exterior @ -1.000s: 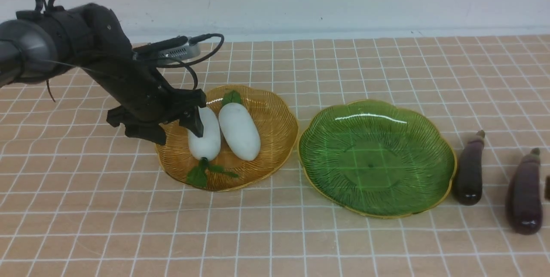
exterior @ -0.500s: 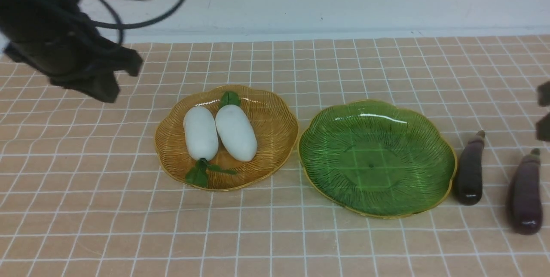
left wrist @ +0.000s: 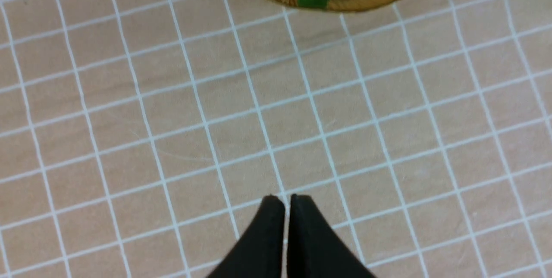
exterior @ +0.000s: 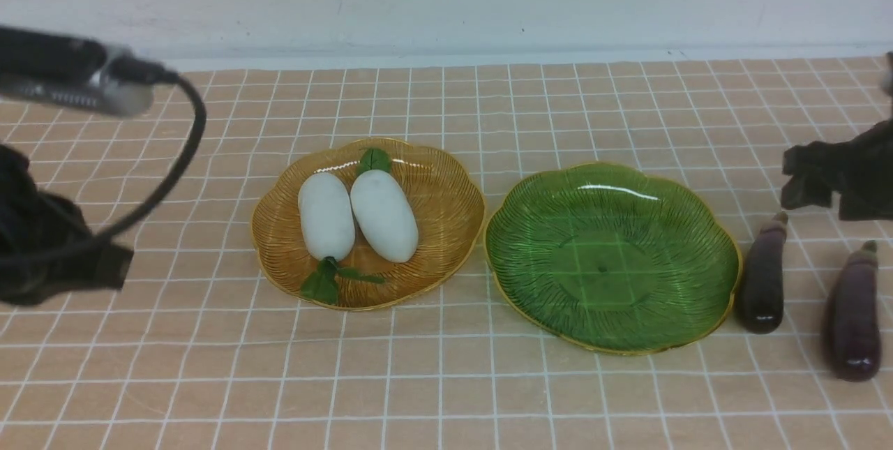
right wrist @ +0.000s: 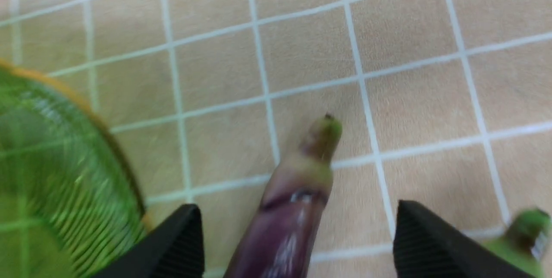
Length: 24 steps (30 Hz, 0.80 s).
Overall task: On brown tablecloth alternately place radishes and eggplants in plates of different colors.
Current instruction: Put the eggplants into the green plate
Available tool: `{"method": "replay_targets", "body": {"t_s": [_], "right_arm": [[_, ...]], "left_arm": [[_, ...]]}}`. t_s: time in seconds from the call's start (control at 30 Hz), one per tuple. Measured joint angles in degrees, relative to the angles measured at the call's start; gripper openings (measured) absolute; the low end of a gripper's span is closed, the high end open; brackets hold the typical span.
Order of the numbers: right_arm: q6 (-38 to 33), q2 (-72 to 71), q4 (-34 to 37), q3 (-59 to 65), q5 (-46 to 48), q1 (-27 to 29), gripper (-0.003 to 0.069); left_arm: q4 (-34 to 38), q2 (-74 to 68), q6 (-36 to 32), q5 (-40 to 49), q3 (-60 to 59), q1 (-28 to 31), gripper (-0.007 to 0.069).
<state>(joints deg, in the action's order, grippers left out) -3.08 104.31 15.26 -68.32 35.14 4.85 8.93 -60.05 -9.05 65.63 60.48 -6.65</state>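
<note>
Two white radishes (exterior: 326,215) (exterior: 384,214) lie side by side in the amber-yellow plate (exterior: 446,192). The green plate (exterior: 612,255) is empty. Two dark purple eggplants (exterior: 762,275) (exterior: 852,310) lie on the brown tablecloth (exterior: 446,380) right of the green plate. My right gripper (exterior: 813,181) hovers open over the stem end of the nearer eggplant (right wrist: 297,200), which lies between its fingertips (right wrist: 189,226); the other eggplant's stem (right wrist: 528,226) shows beside it. My left gripper (left wrist: 284,199) is shut and empty over bare cloth, apart from the amber plate's rim (left wrist: 379,2).
A white wall runs along the far edge of the cloth. My left arm (exterior: 49,255) and its cable fill the left edge of the front view. The green plate's rim (right wrist: 108,140) lies close beside my right gripper.
My left gripper has let go of the left radish, drawn back to the left off the amber plate and shut. My right gripper has come in from the right edge over the eggplants.
</note>
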Motion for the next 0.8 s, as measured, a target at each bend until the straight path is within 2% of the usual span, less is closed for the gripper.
{"method": "replay_targets", "body": {"t_s": [0.23, 0.5, 0.63, 0.7, 0.8], "right_arm": [[1.1, 7.2, 1.1, -3.5, -0.5, 0.0, 0.0559], [2.2, 11.1, 3.0, -5.3, 0.3, 0.0, 0.0539], [2.3, 12.3, 4.4, -6.7, 2.3, 0.0, 0.041], [2.2, 12.4, 3.1, -9.4, 5.4, 0.0, 0.0232], [4.2, 12.2, -1.0, -13.6, 10.1, 0.0, 0.0241]], "left_arm": [[-1.1, 0.3, -0.1, 1.5, -2.0, 0.0, -0.0004], [-1.3, 0.4, -0.1, 1.6, -2.0, 0.0, -0.0004], [-2.0, 0.4, -0.1, 1.6, -2.0, 0.0, -0.0004], [-2.2, 0.4, -0.1, 1.6, -2.0, 0.0, -0.0004], [-2.3, 0.4, -0.1, 1.6, -2.0, 0.0, -0.0004]]}}
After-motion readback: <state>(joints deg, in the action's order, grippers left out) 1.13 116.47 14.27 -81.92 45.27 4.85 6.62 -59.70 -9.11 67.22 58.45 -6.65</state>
